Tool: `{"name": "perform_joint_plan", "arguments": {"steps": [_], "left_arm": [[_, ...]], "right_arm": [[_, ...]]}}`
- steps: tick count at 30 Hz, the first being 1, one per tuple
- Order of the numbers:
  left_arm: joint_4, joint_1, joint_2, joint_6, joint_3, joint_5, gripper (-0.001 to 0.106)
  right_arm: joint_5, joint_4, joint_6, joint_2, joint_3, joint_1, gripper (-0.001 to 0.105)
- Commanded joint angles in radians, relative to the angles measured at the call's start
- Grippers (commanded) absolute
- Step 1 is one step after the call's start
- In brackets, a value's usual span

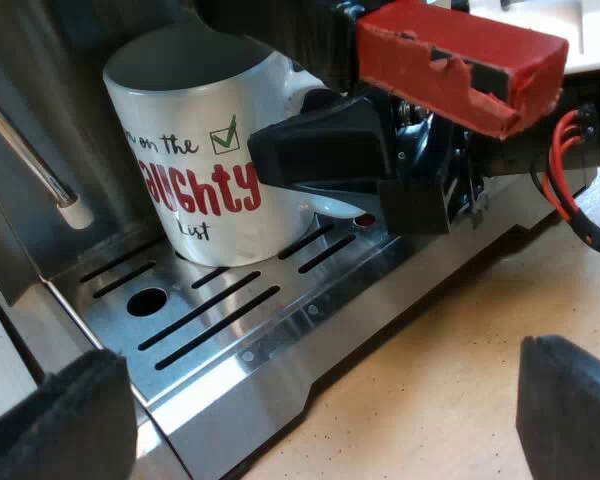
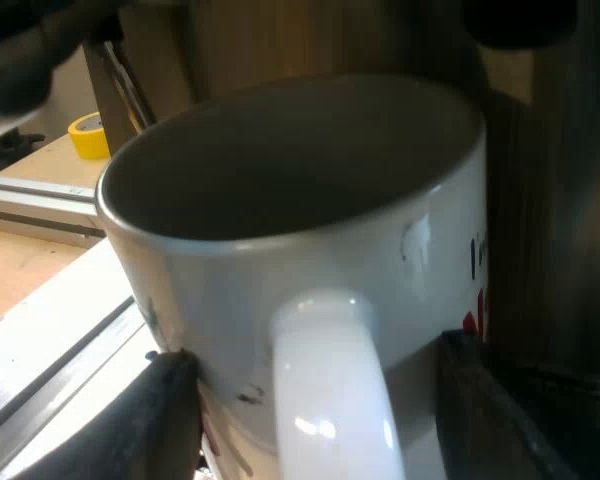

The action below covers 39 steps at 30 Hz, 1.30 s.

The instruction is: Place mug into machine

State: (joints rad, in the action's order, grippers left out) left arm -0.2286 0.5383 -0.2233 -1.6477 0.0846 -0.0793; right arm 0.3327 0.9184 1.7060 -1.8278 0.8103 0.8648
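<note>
The espresso machine's (image 1: 10,240) slotted drip tray (image 1: 230,340) carries the mug (image 1: 190,150), upright. My right gripper (image 2: 315,430) straddles its handle (image 2: 330,400), fingers released. My left gripper (image 1: 315,415) hangs spread, empty. If I retreat crookedly, a finger could snag the handle and drag the mug off.

I see a light brown wooden worktop (image 1: 450,380). A small yellow roll of tape (image 2: 88,137) sits on it, near a long grey metal bar (image 2: 30,195) that lies flat.
</note>
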Motion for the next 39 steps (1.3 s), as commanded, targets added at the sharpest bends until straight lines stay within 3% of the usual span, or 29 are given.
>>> {"name": "perform_joint_plan", "arguments": {"steps": [1,11,19,24,29,30,31,36,39], "left_arm": [[0.017,0.005,-0.003,-0.012,0.001,-0.003,0.078],[0.015,0.005,-0.003,-0.007,0.029,-0.003,0.078],[0.01,0.005,-0.003,0.0,0.142,0.001,0.078],[-0.007,0.005,-0.003,0.0,0.196,0.001,0.078],[-0.114,0.005,-0.003,0.0,0.261,0.001,0.078],[-0.241,0.005,-0.001,0.0,0.33,0.001,0.078],[-0.295,0.005,-0.001,0.0,0.363,0.001,0.078],[-0.412,0.005,0.001,0.0,0.466,-0.001,0.078],[-0.428,0.005,0.004,-0.004,0.527,-0.006,0.078]], "right_arm": [[-0.046,-0.004,0.002,0.0,0.008,-0.003,0.052],[0.029,-0.124,0.002,0.108,-0.059,0.0,0.052],[0.03,-0.253,0.002,0.36,-0.208,0.051,0.052],[0.039,-0.415,0.002,0.516,-0.237,0.117,0.052],[0.057,-0.523,0.002,0.623,-0.236,0.155,0.052],[0.057,-0.549,0.002,0.641,-0.236,0.161,0.052],[0.057,-0.612,0.002,0.715,-0.236,0.182,0.052],[0.059,-0.648,0.002,0.813,-0.236,0.212,0.051],[0.059,-0.648,0.002,0.876,-0.236,0.23,0.027]]}}
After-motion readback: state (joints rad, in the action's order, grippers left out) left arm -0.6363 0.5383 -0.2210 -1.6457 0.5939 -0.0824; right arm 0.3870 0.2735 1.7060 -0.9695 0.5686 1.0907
